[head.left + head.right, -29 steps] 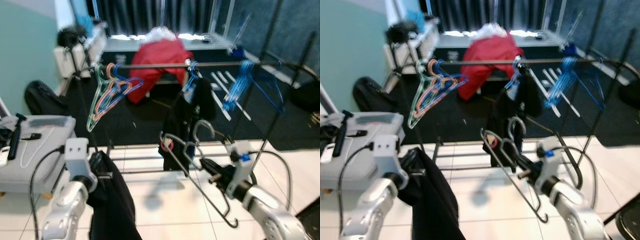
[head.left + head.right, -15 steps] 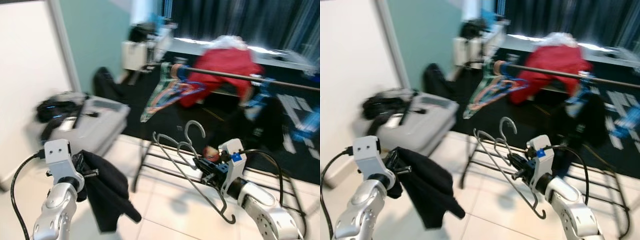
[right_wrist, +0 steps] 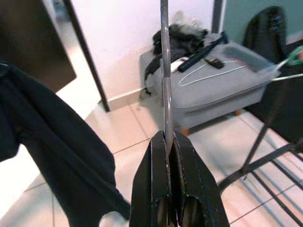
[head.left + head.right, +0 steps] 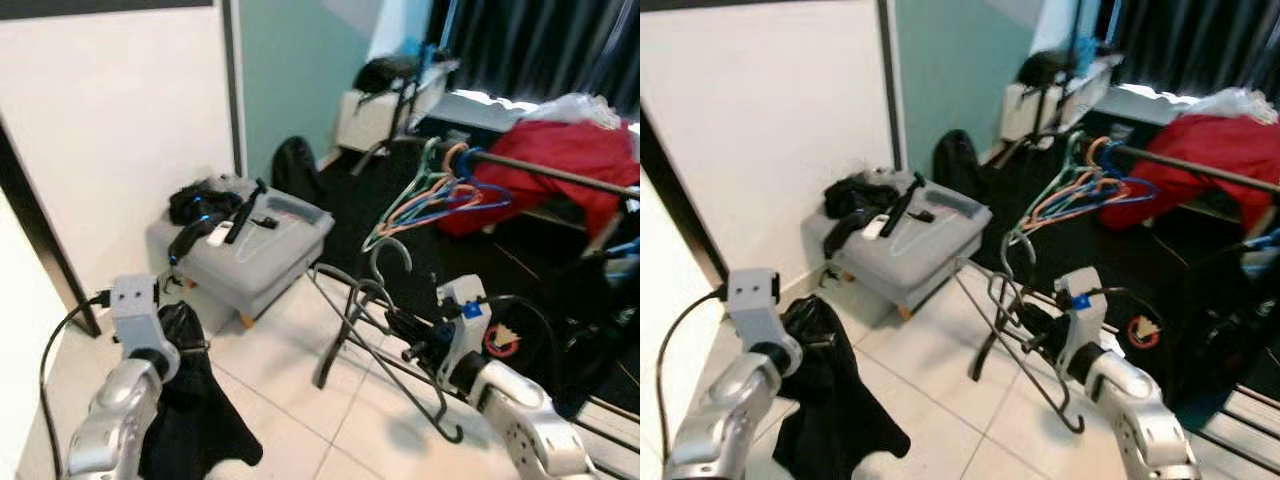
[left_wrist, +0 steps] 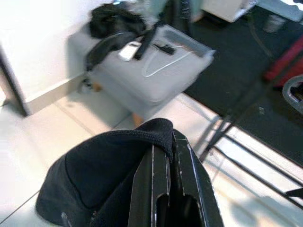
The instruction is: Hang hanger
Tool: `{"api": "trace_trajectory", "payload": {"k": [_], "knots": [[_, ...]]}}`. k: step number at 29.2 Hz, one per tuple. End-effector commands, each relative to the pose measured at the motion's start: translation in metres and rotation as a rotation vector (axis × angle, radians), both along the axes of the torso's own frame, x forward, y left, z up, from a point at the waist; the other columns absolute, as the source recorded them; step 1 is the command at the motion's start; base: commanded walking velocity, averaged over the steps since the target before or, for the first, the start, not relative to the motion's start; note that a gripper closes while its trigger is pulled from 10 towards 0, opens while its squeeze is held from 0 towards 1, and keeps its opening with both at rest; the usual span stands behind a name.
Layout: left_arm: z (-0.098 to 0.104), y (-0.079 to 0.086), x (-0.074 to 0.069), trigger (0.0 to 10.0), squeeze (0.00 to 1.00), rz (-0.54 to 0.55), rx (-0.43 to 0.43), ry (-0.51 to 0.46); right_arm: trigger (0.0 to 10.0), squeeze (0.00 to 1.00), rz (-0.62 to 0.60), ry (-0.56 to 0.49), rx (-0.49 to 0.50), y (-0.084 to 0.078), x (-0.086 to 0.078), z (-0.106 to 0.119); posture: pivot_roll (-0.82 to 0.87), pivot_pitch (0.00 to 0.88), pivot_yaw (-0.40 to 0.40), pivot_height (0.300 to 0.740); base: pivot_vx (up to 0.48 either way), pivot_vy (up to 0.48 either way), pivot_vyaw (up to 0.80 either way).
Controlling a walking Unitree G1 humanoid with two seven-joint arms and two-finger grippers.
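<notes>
- Left tool (image 5: 169,156): I have it low on my left, its two black fingers pressed together on a fold of the black garment (image 4: 195,420), which hangs from it down toward the white tiled floor (image 4: 290,400).
- Right tool (image 3: 165,142): raised before me on my right, its fingers pinched on the wire of the dark metal hanger (image 4: 385,345). I hold the hanger in the air, hook uppermost, its lower end curling well above the floor, well apart from the rail.
- Grey ottoman (image 4: 265,245): beyond the left tool, against the white wall (image 4: 120,120); it carries a heap of black straps (image 4: 200,205), a long black handled item (image 4: 245,208) and a small white object (image 4: 219,235).
- Black rack base (image 4: 350,320): its bars stand on the tiles behind the held hanger.
- Clothes rail (image 4: 560,172): farther off to the right, bearing a cluster of coloured hangers (image 4: 435,195) in green, orange and blue.
- Red garment (image 4: 560,170): draped behind the rail.
- Black bag (image 4: 295,170): on the floor by the teal wall (image 4: 290,70).
- Dark curtains (image 4: 540,45): at the far back.
</notes>
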State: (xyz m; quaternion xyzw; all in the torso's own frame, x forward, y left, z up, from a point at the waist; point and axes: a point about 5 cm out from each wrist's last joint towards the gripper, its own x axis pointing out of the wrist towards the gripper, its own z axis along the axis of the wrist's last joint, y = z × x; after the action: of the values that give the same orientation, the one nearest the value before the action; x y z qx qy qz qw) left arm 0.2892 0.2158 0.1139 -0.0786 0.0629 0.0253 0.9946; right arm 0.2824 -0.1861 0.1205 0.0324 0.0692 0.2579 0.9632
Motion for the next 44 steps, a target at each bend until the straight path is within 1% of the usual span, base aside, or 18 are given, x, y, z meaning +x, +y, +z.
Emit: {"api": "trace_trajectory", "payload": {"k": [1,6,17,22,23,25,26,27,28,29,31,32,34,36,38,39,42,44], "knots": [[0.003,-0.003,0.001,10.0,0.0,-0.016,-0.017,-0.015,10.0,0.0,-0.031,0.001,0.01,-0.006,0.001,0.0,0.02,0.0,-0.06,0.74,0.0,0.0,0.78],[0.004,-0.005,0.002,10.0,0.0,-0.034,0.027,-0.007,10.0,0.0,-0.007,0.003,0.008,-0.002,0.004,-0.001,0.03,0.0,-0.066,0.74,0.0,0.0,0.78],[0.003,-0.006,0.009,10.0,0.0,-0.041,0.025,-0.003,10.0,0.0,-0.023,0.003,0.007,-0.005,0.01,-0.004,0.02,0.0,-0.065,0.74,0.0,0.0,0.78],[0.005,-0.008,0.007,10.0,0.0,-0.031,-0.008,-0.015,10.0,0.0,-0.051,-0.006,0.003,-0.009,0.009,-0.004,0.0,0.0,-0.054,0.74,0.0,0.0,0.78],[0.004,-0.016,-0.001,10.0,0.0,-0.076,0.008,-0.02,10.0,0.0,-0.062,-0.008,-0.003,-0.01,0.0,-0.004,-0.02,0.0,-0.041,0.74,0.0,0.0,0.78],[0.004,-0.016,-0.001,10.0,0.0,-0.076,0.008,-0.02,10.0,0.0,-0.062,-0.008,-0.003,-0.01,0.0,-0.004,-0.02,0.0,-0.041,0.74,0.0,0.0,0.78],[0.003,-0.024,-0.01,10.0,0.0,-0.11,0.004,-0.024,10.0,0.0,-0.062,-0.01,-0.021,-0.009,-0.013,-0.005,-0.03,0.0,-0.036,0.74,0.0,0.0,0.78],[0.003,-0.024,-0.01,10.0,0.0,-0.11,0.004,-0.024,10.0,0.0,-0.062,-0.01,-0.021,-0.009,-0.013,-0.005,-0.03,0.0,-0.036,0.74,0.0,0.0,0.78],[-0.006,-0.038,-0.031,10.0,0.0,-0.155,-0.032,-0.009,10.0,0.0,-0.088,-0.018,-0.001,-0.003,-0.035,-0.005,-0.04,0.0,-0.032,0.74,0.0,0.0,0.78],[-0.011,-0.043,-0.038,10.0,0.0,-0.162,-0.049,0.002,10.0,0.0,-0.096,-0.023,0.012,0.0,-0.04,-0.004,-0.04,0.0,-0.032,0.74,0.0,0.0,0.78],[-0.014,-0.047,-0.042,10.0,0.0,-0.166,-0.042,0.006,10.0,0.0,-0.104,-0.03,0.033,0.002,-0.04,-0.004,-0.02,0.0,-0.04,0.74,0.0,0.0,0.78],[-0.015,-0.049,-0.039,10.0,0.0,-0.165,-0.03,0.0,10.0,0.0,-0.107,-0.044,0.081,0.004,-0.036,0.001,-0.02,0.0,-0.042,0.74,0.0,0.0,0.78],[-0.015,-0.049,-0.035,10.0,0.0,-0.166,-0.033,-0.005,10.0,0.0,-0.105,-0.057,0.109,0.006,-0.03,0.004,-0.01,0.0,-0.046,0.74,0.0,0.0,0.78],[-0.014,-0.047,-0.028,10.0,0.0,-0.157,-0.004,-0.024,10.0,0.0,-0.057,-0.055,0.082,0.015,-0.018,0.001,0.02,0.0,-0.075,0.74,0.0,0.0,0.78],[-0.015,-0.045,-0.027,10.0,0.0,-0.158,0.029,-0.022,10.0,0.0,-0.037,-0.049,0.06,0.019,-0.015,-0.002,0.03,0.0,-0.08,0.74,0.0,0.0,0.78],[-0.018,-0.041,-0.029,10.0,0.0,-0.143,0.008,-0.012,10.0,0.0,-0.019,-0.039,0.035,0.02,-0.015,-0.007,0.05,0.0,-0.087,0.74,0.0,0.0,0.78],[-0.02,-0.037,-0.034,10.0,0.0,-0.118,-0.059,0.005,10.0,0.0,-0.017,-0.022,0.051,0.017,-0.015,-0.008,0.06,0.0,-0.09,0.74,0.0,0.0,0.78],[-0.017,-0.042,-0.035,10.0,0.0,-0.159,-0.07,-0.011,10.0,0.0,-0.023,0.0,0.077,0.014,-0.018,-0.009,0.05,0.0,-0.086,0.74,0.0,0.0,0.78]]}}
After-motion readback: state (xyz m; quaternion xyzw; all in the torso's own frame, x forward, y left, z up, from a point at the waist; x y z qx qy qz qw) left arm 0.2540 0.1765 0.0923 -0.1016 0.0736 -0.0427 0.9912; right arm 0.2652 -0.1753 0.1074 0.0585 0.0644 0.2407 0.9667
